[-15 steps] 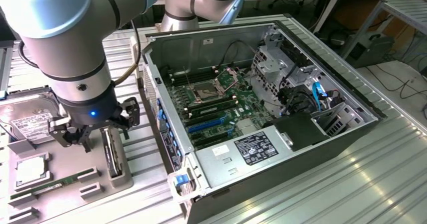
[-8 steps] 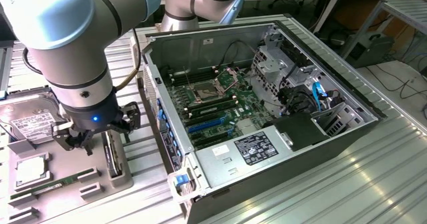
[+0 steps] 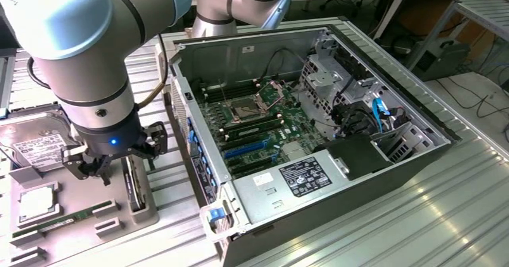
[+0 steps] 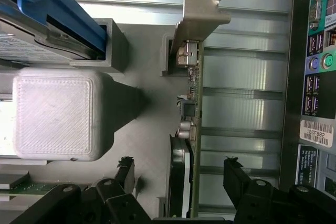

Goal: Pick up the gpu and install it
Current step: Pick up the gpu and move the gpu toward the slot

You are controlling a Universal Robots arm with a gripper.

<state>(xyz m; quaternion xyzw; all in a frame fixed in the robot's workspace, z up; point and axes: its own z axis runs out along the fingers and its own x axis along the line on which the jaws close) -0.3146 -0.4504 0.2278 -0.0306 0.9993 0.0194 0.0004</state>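
One gripper [image 4: 178, 162] | jaws spread, either side of gpu [image 4: 192, 98] (standing on edge in grey tray [image 4: 149, 129]) | not gripping

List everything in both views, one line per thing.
gpu: one, dark board with a silvery bracket, standing on edge in the tray, between the end effector's fingers, untouched.
hard drive: one, silver with a white label, on the tray, at the exterior view's left.
RAM stick: one, green, lying on the tray.
processor: one, silvery, on the tray.
tray: one, grey, beside the case.
computer case: one, black outside, open, lying on its side.
motherboard: one, green, inside the case.
table: one, silvery slats.
robot arm: one, pale grey-blue, above the tray.
end effector: one, black, open, straddling the gpu.
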